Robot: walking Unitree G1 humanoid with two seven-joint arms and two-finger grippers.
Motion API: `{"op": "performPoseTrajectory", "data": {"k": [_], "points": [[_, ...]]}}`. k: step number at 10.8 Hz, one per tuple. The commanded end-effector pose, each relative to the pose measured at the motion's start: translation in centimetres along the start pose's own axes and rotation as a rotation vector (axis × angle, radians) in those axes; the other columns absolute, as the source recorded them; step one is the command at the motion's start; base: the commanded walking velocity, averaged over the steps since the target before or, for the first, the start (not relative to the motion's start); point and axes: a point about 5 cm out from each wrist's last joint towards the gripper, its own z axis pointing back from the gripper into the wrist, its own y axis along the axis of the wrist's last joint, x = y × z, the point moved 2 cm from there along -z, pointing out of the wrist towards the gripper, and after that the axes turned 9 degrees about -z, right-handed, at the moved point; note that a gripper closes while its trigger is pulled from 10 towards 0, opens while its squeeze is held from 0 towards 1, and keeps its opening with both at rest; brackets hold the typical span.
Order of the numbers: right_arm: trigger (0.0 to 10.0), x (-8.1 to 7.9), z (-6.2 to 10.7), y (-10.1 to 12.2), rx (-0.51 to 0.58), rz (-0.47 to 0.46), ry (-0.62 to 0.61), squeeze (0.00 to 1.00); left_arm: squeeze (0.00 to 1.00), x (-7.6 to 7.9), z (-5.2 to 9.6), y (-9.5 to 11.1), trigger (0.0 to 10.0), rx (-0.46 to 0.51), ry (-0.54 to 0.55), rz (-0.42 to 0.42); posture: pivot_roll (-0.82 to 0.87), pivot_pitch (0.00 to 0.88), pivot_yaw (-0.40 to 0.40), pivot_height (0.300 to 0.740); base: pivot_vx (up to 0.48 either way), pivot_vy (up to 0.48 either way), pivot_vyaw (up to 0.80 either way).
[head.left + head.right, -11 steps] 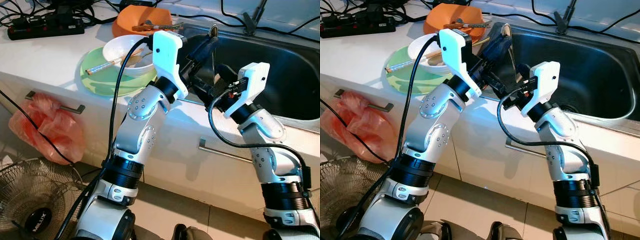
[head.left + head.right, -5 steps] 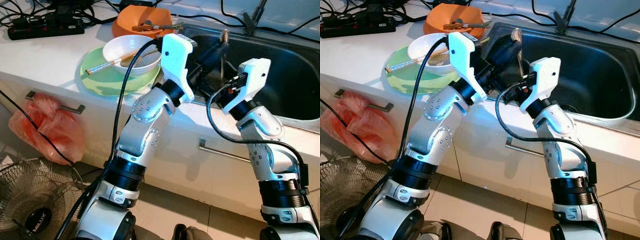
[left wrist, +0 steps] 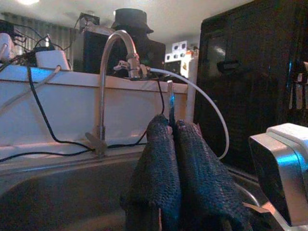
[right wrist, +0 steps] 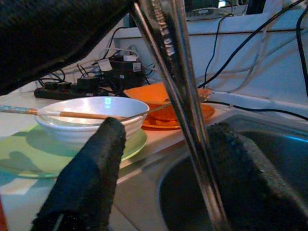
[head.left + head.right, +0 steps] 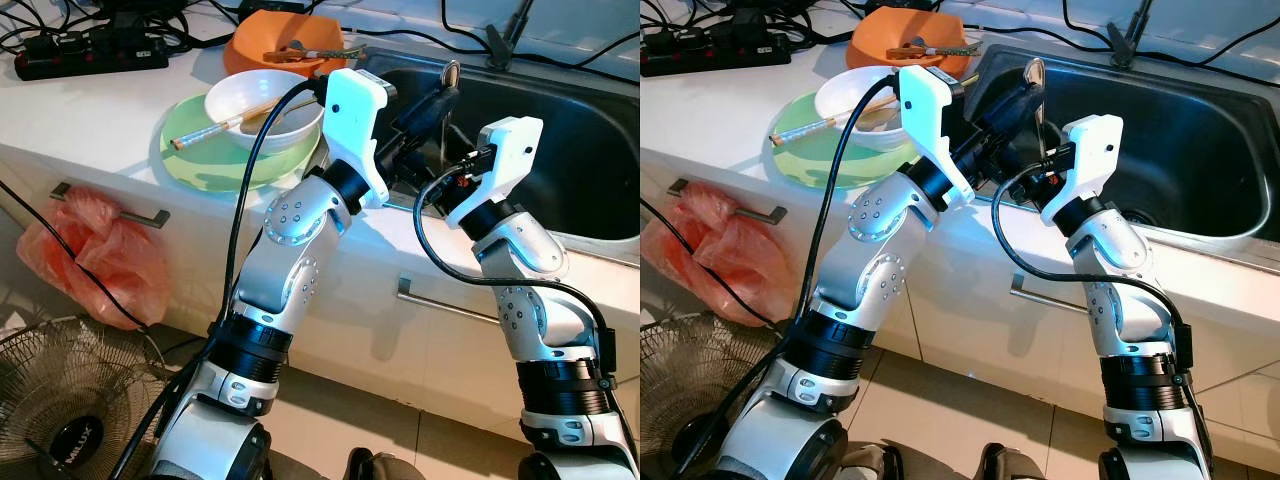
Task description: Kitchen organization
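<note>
Two jointed arms of brushed silver metal, with rounded shells pierced by small dark screw holes and black ribbed collars with silver rings at the lower joints. Each wrist carries an angular white plastic housing. A black cable loops along each arm. The left tool [image 5: 432, 103] and the right tool [image 4: 159, 159] each end in two long black fingers [image 3: 159, 168] covered in a coarse knitted texture.
</note>
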Motion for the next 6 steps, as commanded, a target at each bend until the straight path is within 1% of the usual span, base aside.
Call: {"op": "performPoseTrajectory", "data": {"k": [1,4,6], "points": [[0.0,0.16,-0.08,0.32,0.016,0.003,-0.006,0.0,0.0,0.41,-0.12,0.3,10.0,0.01,-0.01,-0.018,0.0,0.143,-0.018,0.74,0.0,0.0,0.0],[0.0,0.23,-0.09,0.21,0.01,0.003,-0.009,0.0,0.0,-0.07,0.02,0.15,10.0,-0.004,0.006,-0.047,0.0,0.142,-0.018,0.74,0.0,0.0,0.0],[0.0,0.32,-0.08,0.16,0.008,0.004,-0.012,0.0,0.0,-0.12,0.03,0.11,10.0,-0.006,0.006,-0.056,0.0,0.14,-0.017,0.74,0.0,0.0,0.0]]}}
